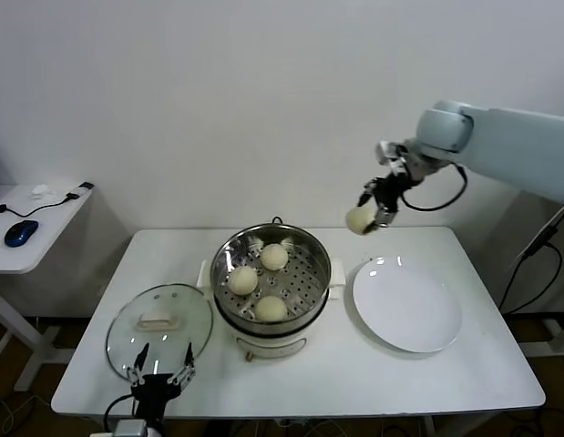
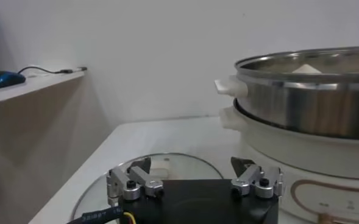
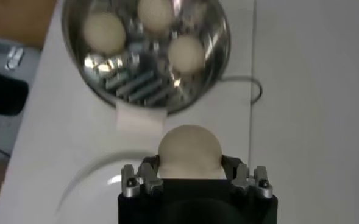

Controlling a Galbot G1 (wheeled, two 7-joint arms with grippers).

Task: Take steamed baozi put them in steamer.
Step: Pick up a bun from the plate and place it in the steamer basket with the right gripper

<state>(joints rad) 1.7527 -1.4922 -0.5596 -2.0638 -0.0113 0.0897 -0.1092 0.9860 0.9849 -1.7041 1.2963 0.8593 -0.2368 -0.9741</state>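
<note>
The right end effector [image 1: 377, 217] is holding the last baozi [image 1: 359, 219] pinched between its fingers, high in the air beyond the white plate [image 1: 407, 304]. Three buns are sitting in the steamer [image 1: 271, 277]. It should be carrying this one over the bare front-right patch of the tray, lowering gently before releasing. The left end effector [image 1: 158, 375] is idling wide open, empty, by the glass lid [image 1: 158, 323].

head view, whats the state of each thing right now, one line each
steamer: open, lid off, three baozi on its tray
fourth baozi: held in the air above the table
right gripper: shut on the fourth baozi
left gripper: open, empty, by the table's near edge
glass lid: lying flat on the table beside the steamer
white plate: empty
</note>
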